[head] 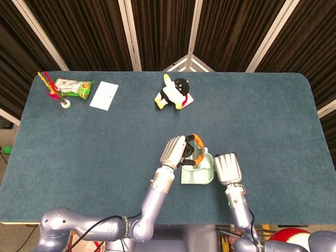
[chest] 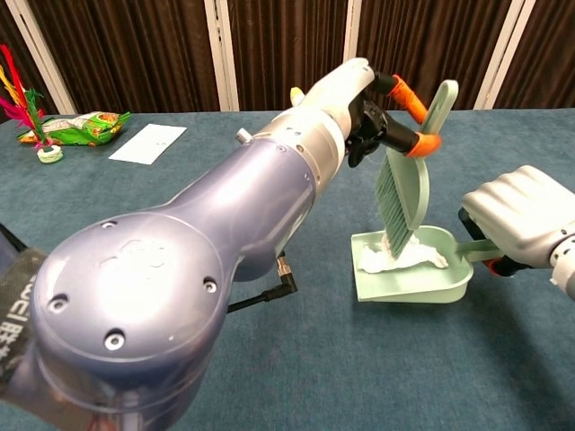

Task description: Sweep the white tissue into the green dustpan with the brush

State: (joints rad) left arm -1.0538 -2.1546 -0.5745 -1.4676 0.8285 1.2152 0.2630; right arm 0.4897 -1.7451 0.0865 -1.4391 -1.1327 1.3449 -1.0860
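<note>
chest view | white tissue (chest: 402, 259) inside green dustpan (chest: 454, 289) | left hand (chest: 359, 94) fingers clamped on brush (chest: 404, 193) | right hand (chest: 521, 220) fingers clamped on dustpan handle (chest: 476, 250)

A penguin plush toy (head: 174, 93) lay at upper centre of the blue desk (head: 273, 115). At upper left sat a green snack packet (head: 73, 87), a feathered shuttlecock (head: 56, 93) and a white card (head: 104, 95), close together.

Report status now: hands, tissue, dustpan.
Left hand grips the pale green brush, bristles inside the green plastic dustpan. Right hand holds the dustpan handle. Crumpled white tissue lies in the pan. Nothing obstructing.
</note>
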